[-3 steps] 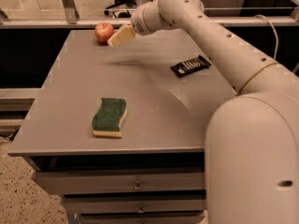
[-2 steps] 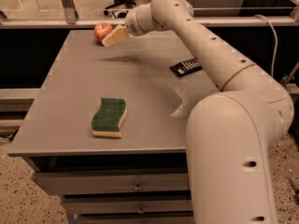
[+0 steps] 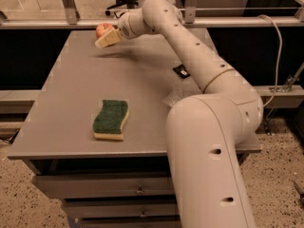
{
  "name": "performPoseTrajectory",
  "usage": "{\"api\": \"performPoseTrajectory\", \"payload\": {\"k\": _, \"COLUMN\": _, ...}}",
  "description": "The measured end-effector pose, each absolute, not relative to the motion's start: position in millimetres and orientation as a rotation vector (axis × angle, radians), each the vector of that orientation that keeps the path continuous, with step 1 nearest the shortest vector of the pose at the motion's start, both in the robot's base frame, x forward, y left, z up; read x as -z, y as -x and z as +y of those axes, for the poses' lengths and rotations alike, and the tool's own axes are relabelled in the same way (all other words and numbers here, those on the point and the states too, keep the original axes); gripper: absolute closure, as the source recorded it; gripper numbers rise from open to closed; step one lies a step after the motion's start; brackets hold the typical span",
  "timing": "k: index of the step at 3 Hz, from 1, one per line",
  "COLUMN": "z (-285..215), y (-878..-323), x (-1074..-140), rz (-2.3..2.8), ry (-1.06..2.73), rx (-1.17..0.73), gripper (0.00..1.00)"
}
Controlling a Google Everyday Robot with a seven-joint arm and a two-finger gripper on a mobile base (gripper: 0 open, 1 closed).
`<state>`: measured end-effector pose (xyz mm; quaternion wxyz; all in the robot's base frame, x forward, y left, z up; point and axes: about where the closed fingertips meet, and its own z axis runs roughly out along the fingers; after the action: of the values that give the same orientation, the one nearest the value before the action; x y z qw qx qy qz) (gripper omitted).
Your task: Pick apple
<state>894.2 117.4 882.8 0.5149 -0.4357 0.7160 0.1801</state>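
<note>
At the far left corner of the table (image 3: pixel 57 127) I see the apple (image 3: pixel 100 28), red with a pale patch, close to the back edge. My gripper (image 3: pixel 105 38) is right at it, on the near right side of the fruit and covering its lower part, so the two look touching. Whether the gripper is spread or closed I cannot tell from this view. The apple rests on the table. From the gripper the arm (image 3: pixel 190 51) goes to the right across the table and down to its big cream part, which fills the near right of the view. Near the front, well apart from the apple, lies the sponge (image 3: pixel 110 119), green on top and yellow below, flat on the table. Beside the arm, on the right half of the table, is a small black flat thing (image 3: pixel 181 71) that I cannot identify. Under the table top are drawers (image 3: pixel 118 190) with small handles. On the right a grey cable (image 3: pixel 277 46) hangs behind the table.
</note>
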Motion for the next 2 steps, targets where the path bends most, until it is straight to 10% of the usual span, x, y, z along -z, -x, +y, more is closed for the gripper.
{"api": "performPoseTrajectory", "payload": {"k": 2, "z": 148, "y": -910, "x": -873, "rz": 1.732, "ry": 1.022, "rx": -0.469, "gripper": 0.15}}
